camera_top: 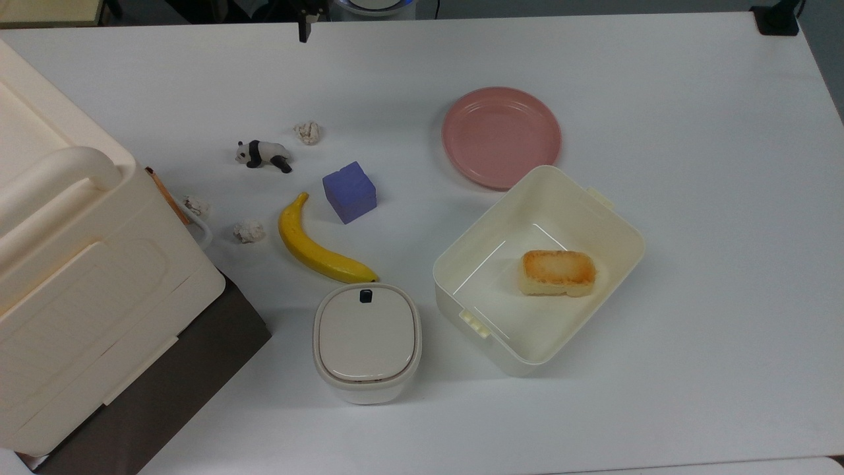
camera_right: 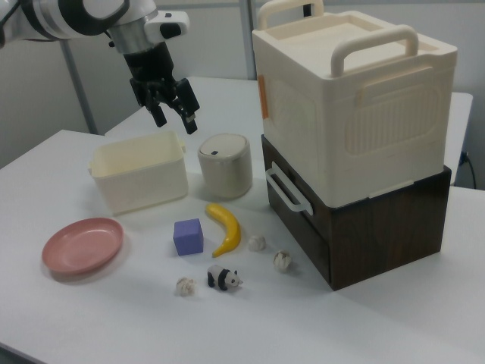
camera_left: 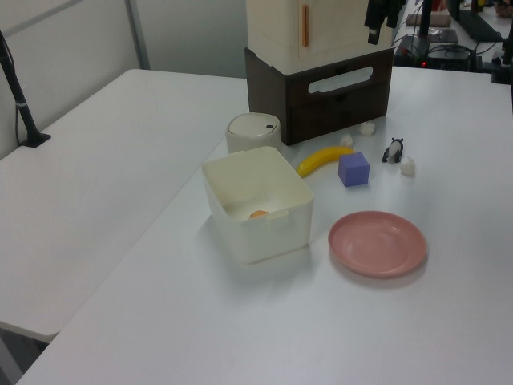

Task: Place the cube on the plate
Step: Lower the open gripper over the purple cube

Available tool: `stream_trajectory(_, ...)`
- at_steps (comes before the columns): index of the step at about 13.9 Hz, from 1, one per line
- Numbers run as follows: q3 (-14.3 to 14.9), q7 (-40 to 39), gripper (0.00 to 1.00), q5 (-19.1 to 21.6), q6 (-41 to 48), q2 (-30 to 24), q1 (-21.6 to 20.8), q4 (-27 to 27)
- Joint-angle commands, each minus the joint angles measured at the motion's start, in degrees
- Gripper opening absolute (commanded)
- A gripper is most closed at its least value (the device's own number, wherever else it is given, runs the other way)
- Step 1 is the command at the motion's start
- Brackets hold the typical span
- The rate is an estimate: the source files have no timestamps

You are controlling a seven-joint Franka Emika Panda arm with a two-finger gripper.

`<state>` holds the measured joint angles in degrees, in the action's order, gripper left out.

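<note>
Contents of the white bench (camera_top: pixel 692 198), listed from the top view's lower edge toward its upper edge. One round cream lidded canister (camera_top: pixel 366 342). One cream rectangular plastic tub (camera_top: pixel 537 267), open, holding one toasted yellow bread-like block (camera_top: pixel 558 272). One large cream handled storage box (camera_top: pixel 72 264) on a dark brown drawer unit (camera_top: pixel 171 389), at the top view's left edge. One yellow banana (camera_top: pixel 316 245). One small matte blue-purple cube (camera_top: pixel 349 191), resting on the bench just beside the banana, well apart from the plate. Three crumpled white paper balls, e.g. (camera_top: pixel 248 231). One black-and-white panda figurine (camera_top: pixel 262 154). One round flat pink plate (camera_top: pixel 501 136), bare, its near rim close to the tub. One black two-finger claw (camera_right: pixel 173 113), raised above the far bench edge, fingers spread fully and holding nothing. Governing relation: the cube lies below the claw and nearer the bench middle; judged, the coming move is a descent toward the cube.
</note>
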<state>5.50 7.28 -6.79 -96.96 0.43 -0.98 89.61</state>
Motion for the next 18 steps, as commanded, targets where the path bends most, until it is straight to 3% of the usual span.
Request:
stream_trajectory(1, -0.2, -0.9, 1.0, -0.3, 0.6, -0.2, -1.6, 0.4)
stream_trajectory(6, -1.5, -0.9, 1.0, -2.2, 3.1, -0.4, -4.3, 3.0)
stream_trajectory(10, -2.9, -0.5, 1.0, -2.6, 2.0, -0.3, -4.5, 8.3)
stream_trajectory(15, -4.4, -0.4, 1.0, -4.7, -9.8, 1.0, -4.6, 18.4)
stream_trajectory(18, -4.4, -0.3, 1.0, -6.7, -12.9, 5.7, -5.4, 18.4)
